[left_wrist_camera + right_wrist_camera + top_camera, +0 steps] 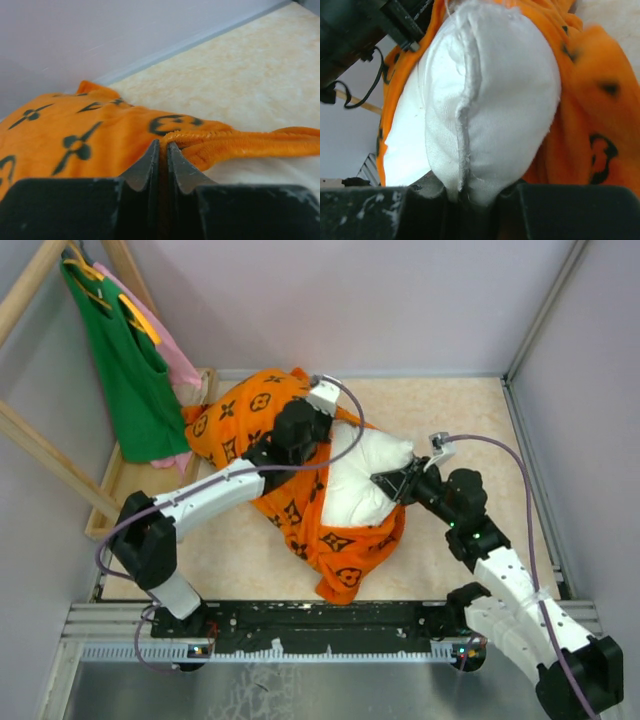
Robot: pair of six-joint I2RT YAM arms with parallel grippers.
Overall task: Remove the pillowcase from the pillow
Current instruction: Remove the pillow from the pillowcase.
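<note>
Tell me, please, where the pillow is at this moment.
In the top view, the pillow lies mid-table, slightly right of centre, its left part inside the pillowcase and its bare right corner pinched by the right pincer.

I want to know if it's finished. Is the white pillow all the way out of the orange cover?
No, only one end of the pillow pokes out; the orange pillowcase wraps the rest of it.

Bright even light; left tool (163,147) slightly blurred.
</note>
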